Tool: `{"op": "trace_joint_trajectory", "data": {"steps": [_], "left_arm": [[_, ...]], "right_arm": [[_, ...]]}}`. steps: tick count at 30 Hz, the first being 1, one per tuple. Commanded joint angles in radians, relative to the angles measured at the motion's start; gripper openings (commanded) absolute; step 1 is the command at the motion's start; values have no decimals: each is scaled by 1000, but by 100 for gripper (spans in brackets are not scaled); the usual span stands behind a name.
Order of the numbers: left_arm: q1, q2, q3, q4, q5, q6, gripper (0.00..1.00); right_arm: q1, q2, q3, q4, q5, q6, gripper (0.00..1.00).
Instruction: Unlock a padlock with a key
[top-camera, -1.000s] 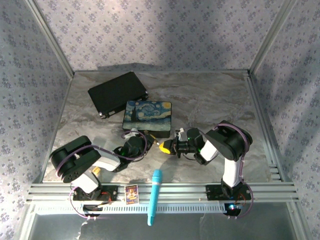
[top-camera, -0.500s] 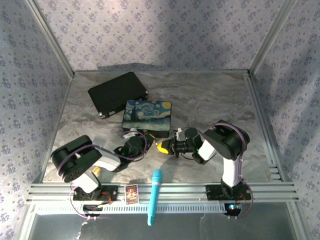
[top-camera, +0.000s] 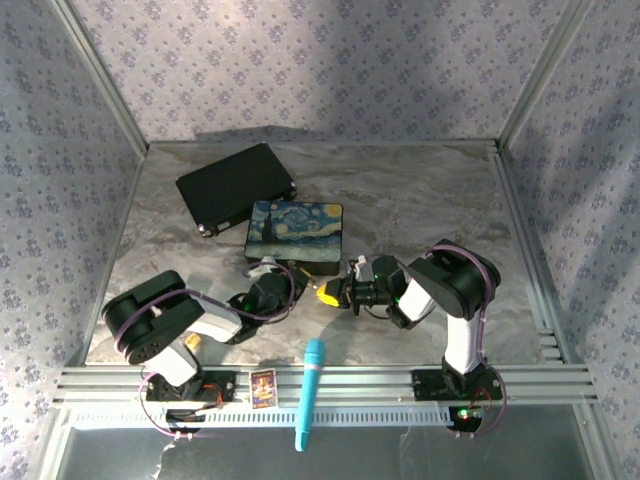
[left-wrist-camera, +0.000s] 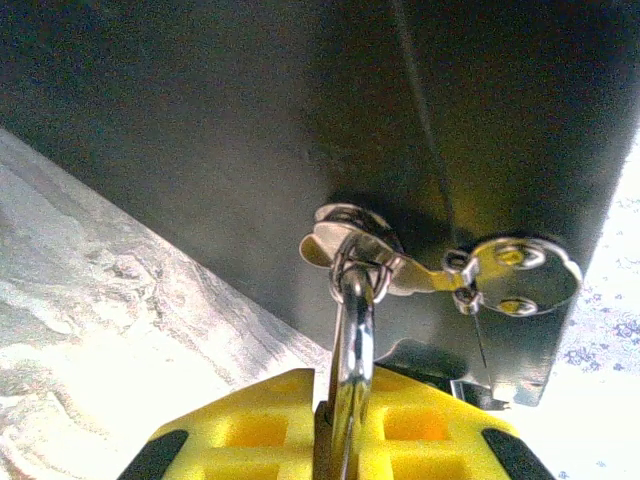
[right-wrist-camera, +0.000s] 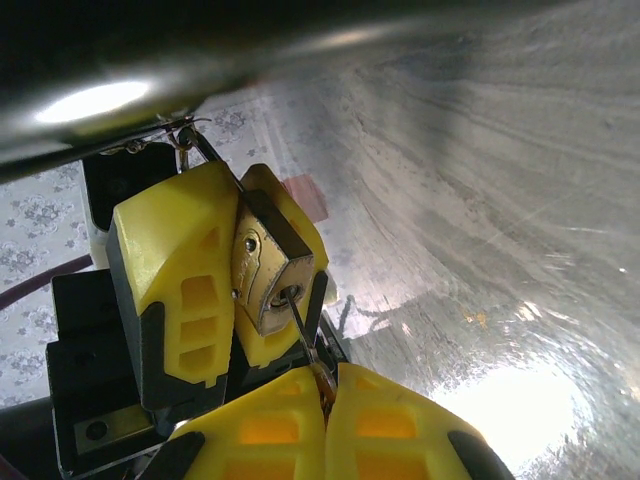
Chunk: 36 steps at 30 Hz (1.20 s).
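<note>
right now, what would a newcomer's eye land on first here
First comes the brass padlock, clamped by the left pincer, with the thin key from the right pincer entering its keyhole. Next, the swirl-painted box mid-table, just behind where both arms meet, and the light-blue stick on the near rail.

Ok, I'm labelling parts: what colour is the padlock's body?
The padlock body is brass-yellow; the right wrist view shows it best.
</note>
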Motion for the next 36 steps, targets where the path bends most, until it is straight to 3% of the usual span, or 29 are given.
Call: {"op": "trace_joint_trajectory", "data": {"steps": [1,13,21,31,36], "left_arm": [[-22,23,24,-27,65,-19,7],[-53,25,48,-7,115,-31,7],[-101,35,99,-55,170,-32,0],[-120,46,132,-115,182,-21,0],[-114,52,134,-139,181,-19,6]], "right_arm": [[-8,-7,7,45,44,-9,0],[-32,1,67,41,-4,-12,0],[-34,-27,112,-22,-11,-48,0],[-43,-117,111,-65,-4,-85,0],[-20,-159,111,-145,-13,-137,0]]}}
